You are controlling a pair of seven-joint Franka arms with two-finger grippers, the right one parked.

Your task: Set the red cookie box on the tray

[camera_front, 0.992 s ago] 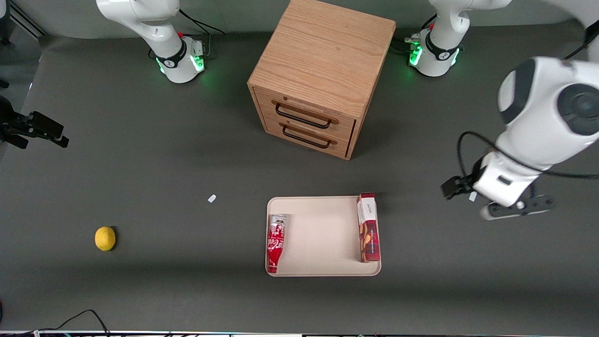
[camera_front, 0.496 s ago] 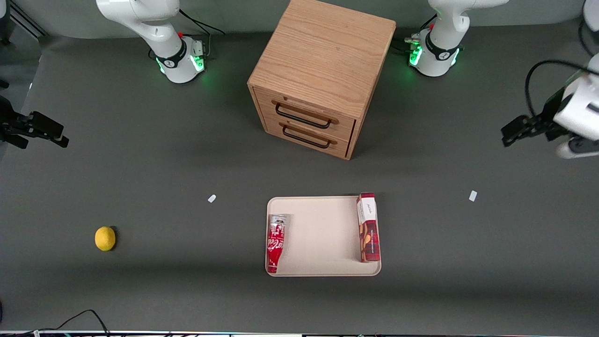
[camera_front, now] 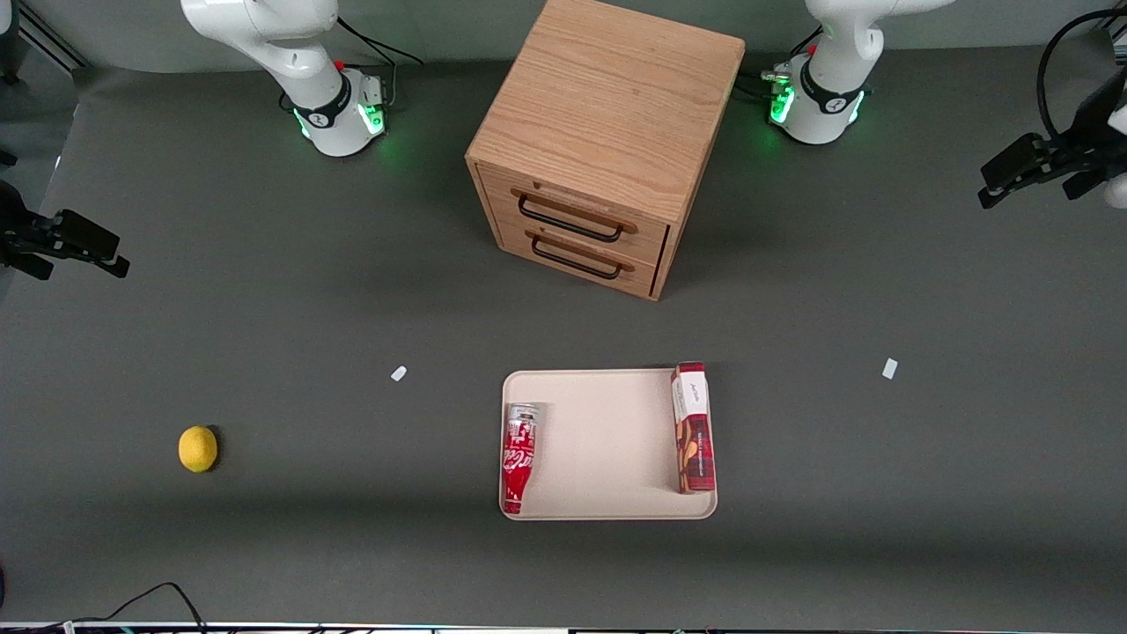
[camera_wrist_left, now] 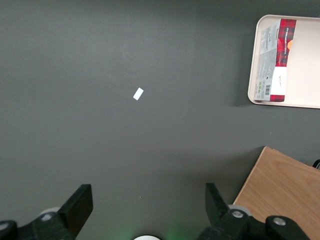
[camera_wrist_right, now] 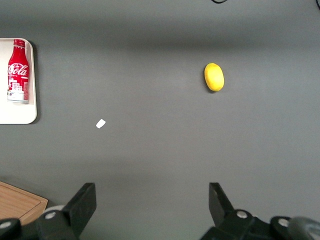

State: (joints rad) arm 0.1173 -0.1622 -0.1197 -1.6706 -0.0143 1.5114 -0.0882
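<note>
The red cookie box (camera_front: 693, 427) lies flat on the beige tray (camera_front: 607, 445), along the tray's edge toward the working arm's end, white end panel pointing away from the front camera. The left wrist view shows the same box (camera_wrist_left: 277, 60) on the tray (camera_wrist_left: 307, 65). My left gripper (camera_front: 1004, 176) hangs high near the table's edge at the working arm's end, far from the tray. It is open (camera_wrist_left: 148, 207), with only bare dark table between its fingers.
A red Coca-Cola bottle (camera_front: 518, 458) lies on the tray's edge toward the parked arm. A wooden two-drawer cabinet (camera_front: 599, 150) stands farther from the front camera than the tray. A lemon (camera_front: 197, 448) and two white scraps (camera_front: 889, 368) (camera_front: 399, 373) lie on the table.
My left gripper has drawn away from the spot beside the tray, rising and moving out toward the working arm's end of the table. The box and tray have stayed still.
</note>
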